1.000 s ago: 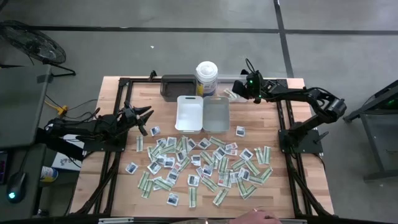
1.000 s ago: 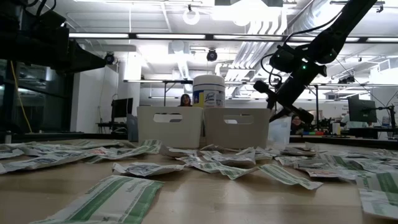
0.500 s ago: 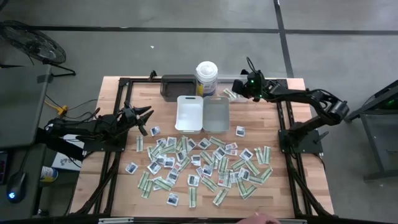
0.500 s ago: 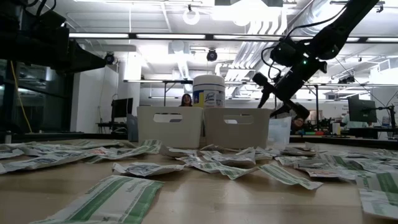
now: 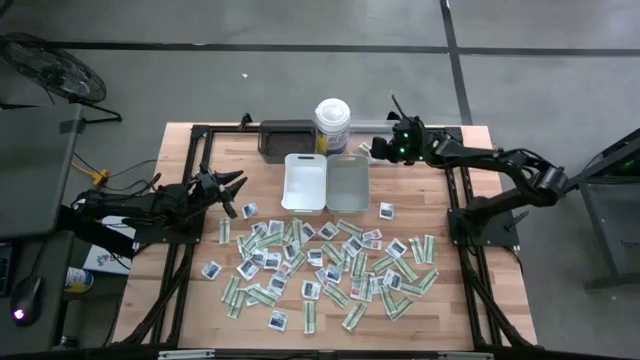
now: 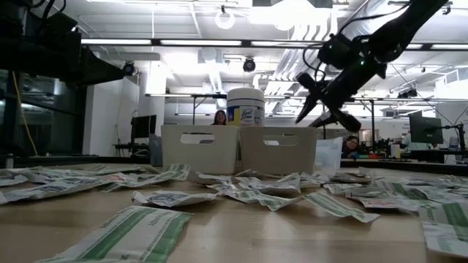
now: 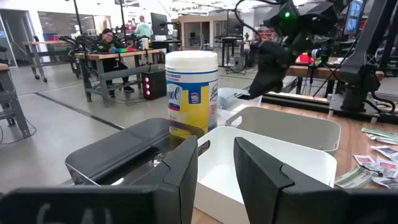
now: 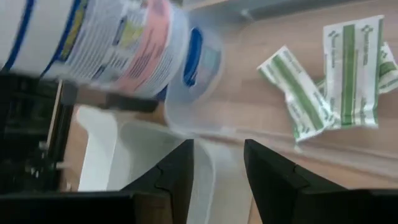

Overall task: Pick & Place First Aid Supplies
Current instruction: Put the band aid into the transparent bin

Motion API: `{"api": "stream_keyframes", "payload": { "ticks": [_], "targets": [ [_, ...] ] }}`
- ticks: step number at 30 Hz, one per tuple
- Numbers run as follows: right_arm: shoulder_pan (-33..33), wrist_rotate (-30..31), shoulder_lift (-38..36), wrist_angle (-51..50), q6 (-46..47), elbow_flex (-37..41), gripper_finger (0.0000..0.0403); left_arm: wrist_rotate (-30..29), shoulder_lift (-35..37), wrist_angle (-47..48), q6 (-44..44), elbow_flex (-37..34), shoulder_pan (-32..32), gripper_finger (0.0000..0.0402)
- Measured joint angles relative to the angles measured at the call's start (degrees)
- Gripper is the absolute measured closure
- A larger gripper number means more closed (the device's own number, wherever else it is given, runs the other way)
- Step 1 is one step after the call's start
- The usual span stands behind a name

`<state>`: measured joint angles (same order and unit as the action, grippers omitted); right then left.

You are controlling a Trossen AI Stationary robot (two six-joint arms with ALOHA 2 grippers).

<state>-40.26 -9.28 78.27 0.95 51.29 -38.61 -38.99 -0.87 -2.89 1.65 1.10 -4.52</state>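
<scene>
The first aid supplies, white sachets and green-and-white strips, lie flat and scattered over the near half of the wooden table. Two or three strips lie in a clear tray at the far side. My right gripper hangs open above that tray, beside the white canister, slanting down with nothing between its fingers. It also shows in the low view. My left gripper waits open and level at the table's left.
A white tray and a grey tray stand side by side behind the heap. A dark tray sits left of the canister. Black frame rails run along both sides of the table.
My right gripper has opened, risen a little above the clear tray and rolled about its own line. The strips stay lying in the tray below it.
</scene>
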Motion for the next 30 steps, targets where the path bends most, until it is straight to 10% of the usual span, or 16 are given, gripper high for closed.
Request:
{"api": "stream_keyframes", "payload": {
  "ticks": [16,30],
  "targets": [
    [18.8,5.8,-21.0,-27.1,-0.9,0.0,0.0269,0.0,0.0,0.0,0.0,0.0,0.0,0.03],
    [38.6,6.4,-22.8,-49.9,16.5,0.0,0.0269,0.0,0.0,0.0,0.0,0.0,0.0,0.03]
  ]
}}
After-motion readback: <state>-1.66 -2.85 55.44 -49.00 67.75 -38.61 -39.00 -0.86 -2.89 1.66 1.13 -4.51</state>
